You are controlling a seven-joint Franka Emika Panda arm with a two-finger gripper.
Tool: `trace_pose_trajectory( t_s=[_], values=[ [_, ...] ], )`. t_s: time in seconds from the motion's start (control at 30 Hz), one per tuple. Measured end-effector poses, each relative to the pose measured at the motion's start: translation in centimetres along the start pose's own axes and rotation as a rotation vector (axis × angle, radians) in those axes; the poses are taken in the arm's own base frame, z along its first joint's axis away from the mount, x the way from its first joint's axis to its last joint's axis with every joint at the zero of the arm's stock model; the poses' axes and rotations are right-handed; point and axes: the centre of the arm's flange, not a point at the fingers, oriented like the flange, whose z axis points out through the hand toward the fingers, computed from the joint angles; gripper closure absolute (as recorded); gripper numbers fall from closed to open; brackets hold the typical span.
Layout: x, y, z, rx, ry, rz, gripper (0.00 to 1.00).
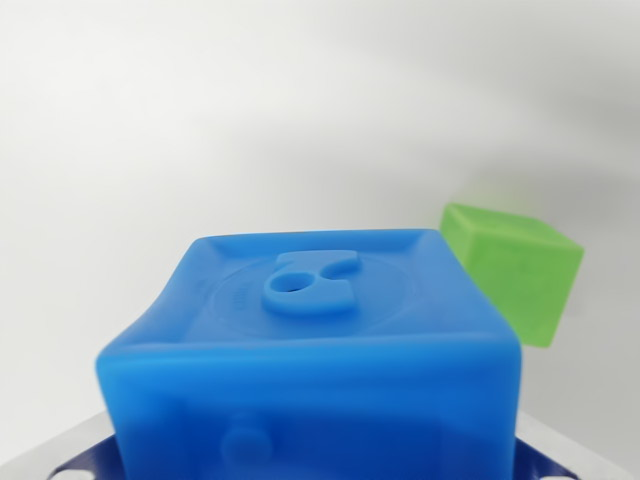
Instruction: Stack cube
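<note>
1. White surface (150, 150) fills most of the wrist view: plain, no seams or marks. Most of the upper half and the left side is open room. A soft grey shadow band runs diagonally across the upper right.
2. Blue cube (320, 350) dominates the lower centre, very close to the camera. Its near top edge runs almost the full width of the block and bulges slightly; the left edge slants outward toward the bottom. Its bottom is cut off by the frame.
3. Green cube (515, 270) sits on the white surface behind the blue one, toward the wrist view's right. Its lower left part is hidden by the blue cube's right corner, so I cannot tell whether they touch or just overlap in view. Its top and right edges are clean against the white, with free room to the right of it and behind it.
4. Gripper: only grey metal slivers at the bottom corners, e.g. (575, 450), flanking the blue cube. Fingertips partly visible. Cannot tell whether it is pinching the cube or spread.
5. Raised emblem (310, 285) with a small hole sits on the blue cube's top face, centred inside a faint embossed ring.
</note>
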Motion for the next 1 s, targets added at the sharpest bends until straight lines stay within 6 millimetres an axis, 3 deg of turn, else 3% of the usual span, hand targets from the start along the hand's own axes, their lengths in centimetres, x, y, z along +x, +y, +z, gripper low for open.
trace_pose_trajectory(
  t_s=[1.0],
  values=[
    [2.6, 4.9, -1.4, -0.001, 0.000, 0.100, 1.00]
  ],
)
